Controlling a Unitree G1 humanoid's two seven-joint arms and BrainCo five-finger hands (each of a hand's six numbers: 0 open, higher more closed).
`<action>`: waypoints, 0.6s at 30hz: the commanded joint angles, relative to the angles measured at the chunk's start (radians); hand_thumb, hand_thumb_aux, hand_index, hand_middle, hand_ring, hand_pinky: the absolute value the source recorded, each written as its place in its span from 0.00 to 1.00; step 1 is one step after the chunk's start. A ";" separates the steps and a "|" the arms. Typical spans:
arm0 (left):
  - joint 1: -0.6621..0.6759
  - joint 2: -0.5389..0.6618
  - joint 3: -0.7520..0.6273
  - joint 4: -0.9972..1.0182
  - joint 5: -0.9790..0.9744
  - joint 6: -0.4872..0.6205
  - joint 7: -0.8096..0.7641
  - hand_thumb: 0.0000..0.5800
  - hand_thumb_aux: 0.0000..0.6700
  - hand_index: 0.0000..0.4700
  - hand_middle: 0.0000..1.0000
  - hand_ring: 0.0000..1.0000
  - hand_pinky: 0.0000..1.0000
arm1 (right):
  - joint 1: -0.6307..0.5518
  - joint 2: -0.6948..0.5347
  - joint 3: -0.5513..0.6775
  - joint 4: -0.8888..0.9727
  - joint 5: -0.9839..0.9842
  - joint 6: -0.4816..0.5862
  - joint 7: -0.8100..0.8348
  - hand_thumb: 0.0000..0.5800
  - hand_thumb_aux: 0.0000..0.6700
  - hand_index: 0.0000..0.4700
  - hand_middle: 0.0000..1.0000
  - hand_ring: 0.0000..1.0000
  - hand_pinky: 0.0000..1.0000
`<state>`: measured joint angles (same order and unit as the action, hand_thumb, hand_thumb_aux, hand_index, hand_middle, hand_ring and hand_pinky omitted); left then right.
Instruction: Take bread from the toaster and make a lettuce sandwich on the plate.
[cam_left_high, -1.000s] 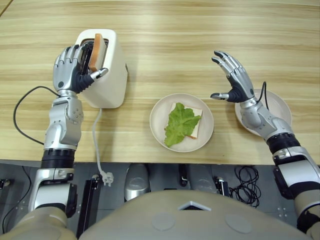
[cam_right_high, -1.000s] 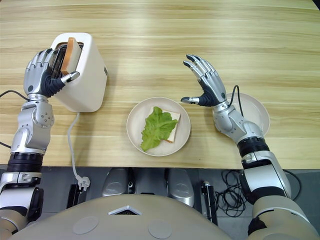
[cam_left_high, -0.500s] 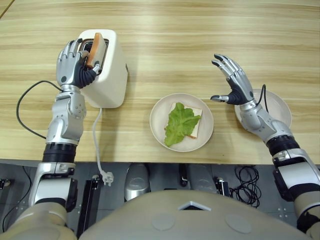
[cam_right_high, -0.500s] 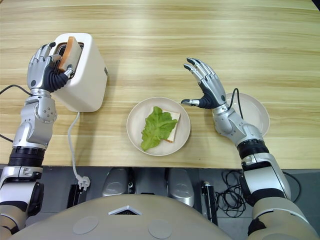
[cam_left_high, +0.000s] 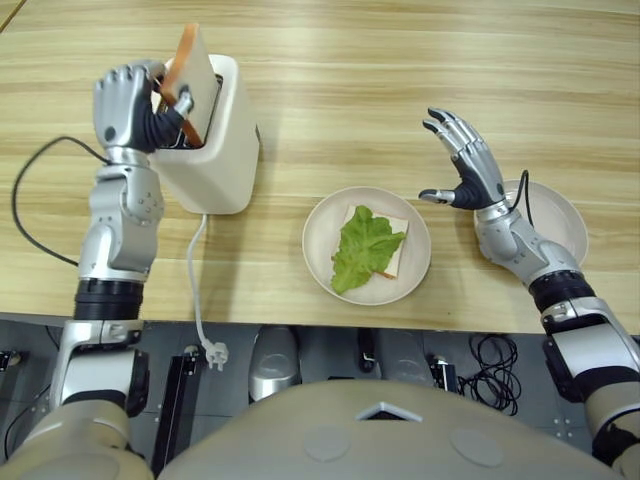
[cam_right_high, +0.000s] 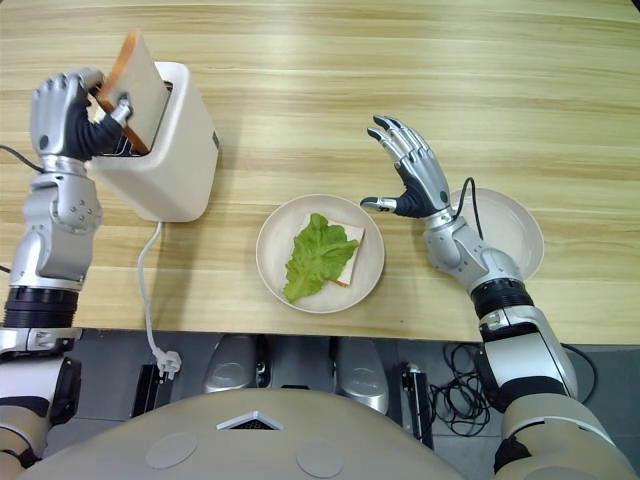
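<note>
- My left hand (cam_right_high: 60, 112) is closed on the bread (cam_right_high: 135, 85), gripping it near an upper corner. The slice leans over the top of the toaster (cam_right_high: 170, 165).
- Its lower end is still in the slot.
- My right hand (cam_right_high: 412, 175) hovers with fingers spread and holds nothing, between the plate (cam_right_high: 272, 235) and an empty dish (cam_right_high: 520, 225).
- The plate holds a base slice (cam_right_high: 352, 243) with lettuce (cam_right_high: 315, 255) lying on it.
- I judge the toast to be light and stiff but brittle. A hard squeeze could crack it, and a loose one would let it swing in my grip.
- Holding both flat faces near an upper corner suits the lift. For laying it down, a hold nearer the crust edge would keep my fingers off the leaf.
- The lettuce looks soft and springy, so the top slice may rock or slide. I would set it down flat and square over the base.
</note>
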<state>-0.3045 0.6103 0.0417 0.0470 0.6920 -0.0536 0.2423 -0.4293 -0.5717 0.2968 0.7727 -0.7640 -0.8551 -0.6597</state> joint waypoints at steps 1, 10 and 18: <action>-0.031 0.008 0.023 -0.151 -0.045 -0.027 -0.049 1.00 1.00 0.98 1.00 1.00 1.00 | -0.011 -0.009 -0.013 0.000 0.008 -0.001 -0.015 0.00 0.00 0.00 0.00 0.00 0.00; -0.073 -0.114 -0.067 -0.284 -0.524 -0.054 -0.438 1.00 1.00 0.98 1.00 1.00 1.00 | 0.033 -0.083 -0.071 -0.191 -0.022 -0.077 -0.096 0.00 0.00 0.00 0.00 0.00 0.00; -0.132 -0.229 -0.193 0.059 -0.827 0.061 -0.872 1.00 1.00 0.98 1.00 1.00 1.00 | 0.170 -0.180 -0.137 -0.509 -0.060 -0.146 -0.032 0.00 0.00 0.00 0.00 0.00 0.00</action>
<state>-0.4245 0.3862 -0.1213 0.0168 -0.0951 -0.0231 -0.5397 -0.2778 -0.7315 0.1781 0.3295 -0.8076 -0.9801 -0.7227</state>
